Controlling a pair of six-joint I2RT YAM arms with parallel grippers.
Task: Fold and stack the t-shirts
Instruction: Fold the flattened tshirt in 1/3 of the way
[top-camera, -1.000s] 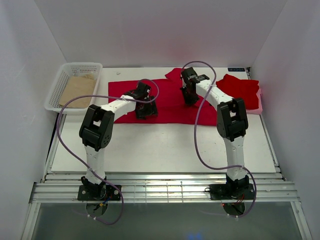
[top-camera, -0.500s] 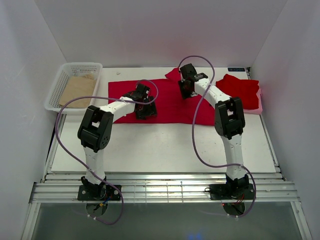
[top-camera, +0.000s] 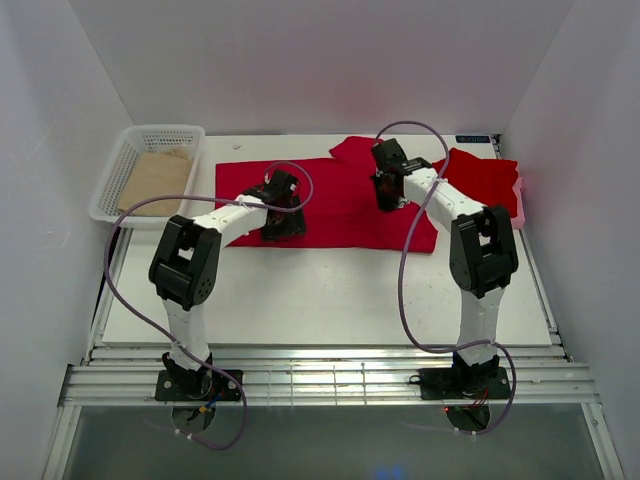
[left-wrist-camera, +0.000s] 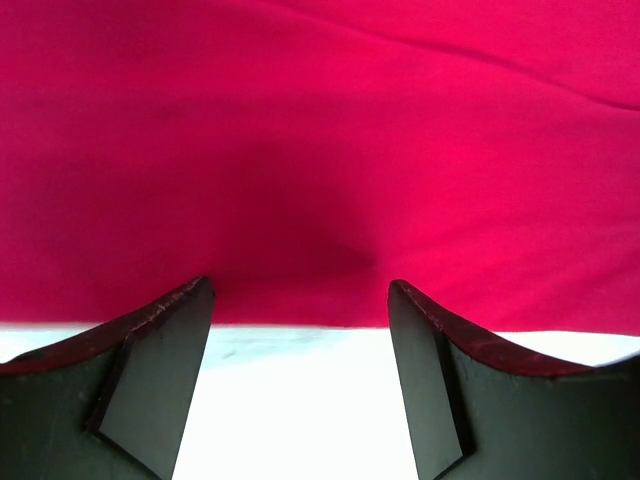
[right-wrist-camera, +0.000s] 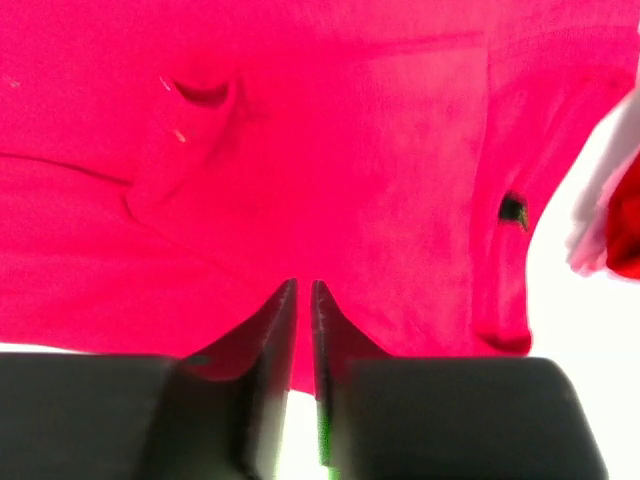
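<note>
From above, the shirt (top-camera: 340, 205) lies flat on the table's (top-camera: 300, 290) far half, its long axis running left to right. A folded shirt (top-camera: 485, 180) sits to its right. Left wrist: the left gripper (left-wrist-camera: 300, 300), spread, straddles the near hem. Right wrist: the right gripper (right-wrist-camera: 304, 285), nearly pressed together, is over the cloth.

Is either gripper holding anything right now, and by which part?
Left gripper holds nothing; it's open over the near hem of the spread t-shirt. Right gripper is nearly closed above that shirt; it pinches no cloth.
</note>
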